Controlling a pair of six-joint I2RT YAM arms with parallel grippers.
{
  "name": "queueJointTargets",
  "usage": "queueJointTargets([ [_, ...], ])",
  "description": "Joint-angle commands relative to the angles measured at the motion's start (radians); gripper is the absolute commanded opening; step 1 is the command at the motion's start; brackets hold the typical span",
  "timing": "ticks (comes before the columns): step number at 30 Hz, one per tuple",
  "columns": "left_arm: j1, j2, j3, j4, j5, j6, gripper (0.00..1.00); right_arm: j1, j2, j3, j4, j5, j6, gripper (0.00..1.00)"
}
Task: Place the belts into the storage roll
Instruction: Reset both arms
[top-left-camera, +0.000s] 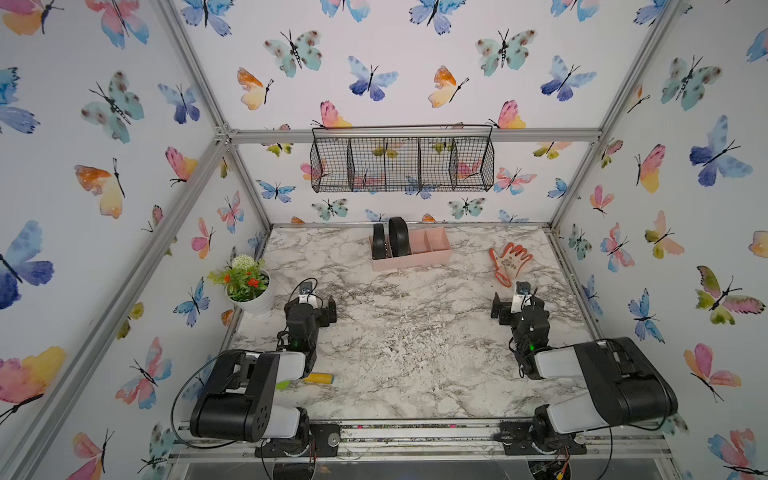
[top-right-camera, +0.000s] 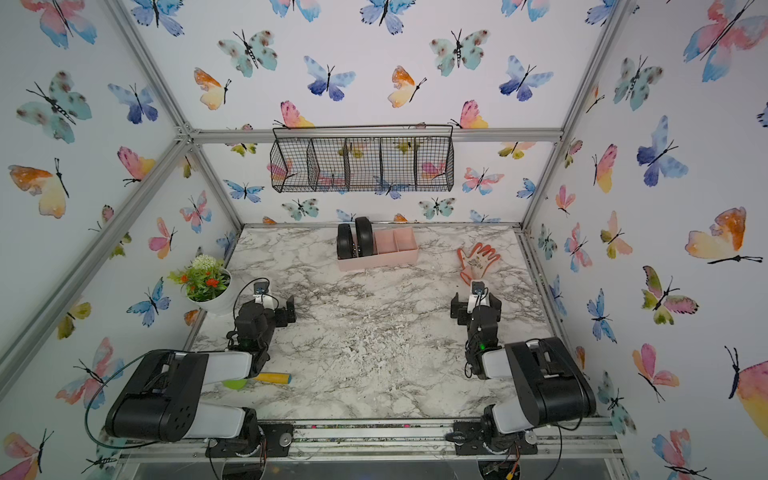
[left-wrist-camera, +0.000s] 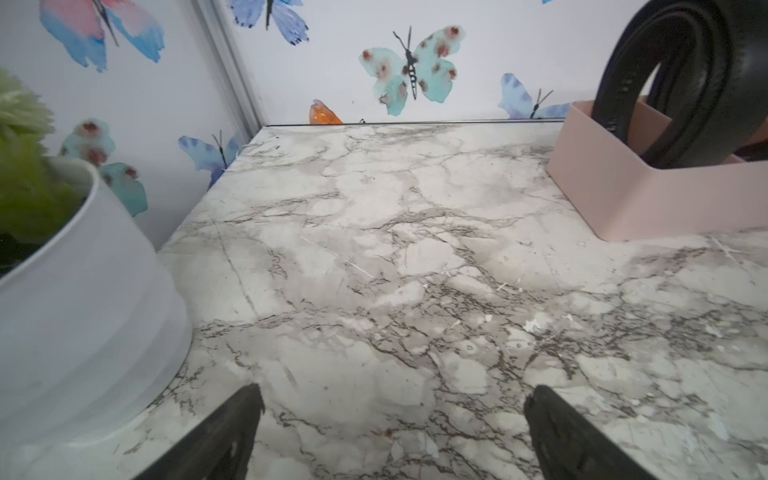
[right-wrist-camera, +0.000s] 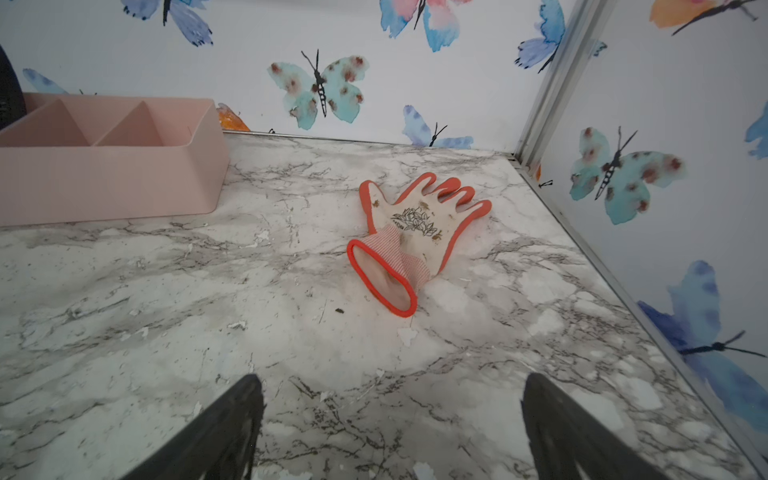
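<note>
- your left tool (left-wrist-camera: 392, 395) has its jaws spread wide over the bare marble counter (left-wrist-camera: 415, 270) and grips nothing; the counter shows plainly between the two dark fingers (left-wrist-camera: 232, 432).
- your right tool (right-wrist-camera: 390, 380) is the same: jaws spread wide, nothing between them, and it sits low over the counter.
- both belts (top-left-camera: 379, 241) (top-left-camera: 400, 236) are coiled and stand on edge inside the storage roll (top-left-camera: 419, 259), the pale pink divided tray. it lies ahead of both tools, to the right of your left tool and to the left of your right one, well apart from each.
- in both top views the coils fill the two compartments at the end of the tray on your left tool's side, one coil per compartment. the coil (top-right-camera: 365, 232) further from that end rises above the rim.
- from the left wrist, one black coil (left-wrist-camera: 685, 62) looms over the tray's near corner (left-wrist-camera: 623, 199).
- an orange-and-white garden glove (right-wrist-camera: 415, 224) lies flat on the counter ahead of your right tool, near it but apart, cuff toward the tool.
- a white pot of artificial flowers (top-left-camera: 249, 291) stands just beside your left tool, on its left.
- behind your left tool, a yellow-handled item (top-left-camera: 318, 378) lies on the counter, partly hidden beneath the arm.
- a black wire mesh basket (top-left-camera: 401, 164) hangs on the back wall above the tray.
</note>
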Motion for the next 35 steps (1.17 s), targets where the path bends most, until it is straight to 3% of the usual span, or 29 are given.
queueJointTargets([
  [1, 0.032, -0.007, -0.036, 0.149, -0.012, -0.022, 0.98, -0.023, 0.056, -0.014, 0.21, -0.037, -0.017, 0.99],
  [4, 0.032, 0.032, -0.095, 0.317, -0.036, -0.023, 0.98, -0.052, 0.02, 0.019, 0.077, -0.079, 0.006, 0.99],
  [6, 0.031, 0.041, -0.104, 0.344, -0.032, -0.019, 0.98, -0.052, 0.027, -0.001, 0.13, -0.068, -0.001, 0.99],
  [9, 0.031, 0.024, -0.086, 0.288, -0.03, -0.021, 0.98, -0.051, 0.033, -0.053, 0.239, -0.121, -0.022, 0.99],
  [12, 0.031, 0.001, -0.067, 0.21, -0.031, -0.025, 0.98, -0.052, 0.039, -0.045, 0.232, -0.109, -0.018, 0.99],
  [35, 0.032, 0.008, -0.067, 0.221, -0.027, -0.024, 0.98, -0.052, 0.036, 0.01, 0.125, -0.054, 0.008, 0.99],
])
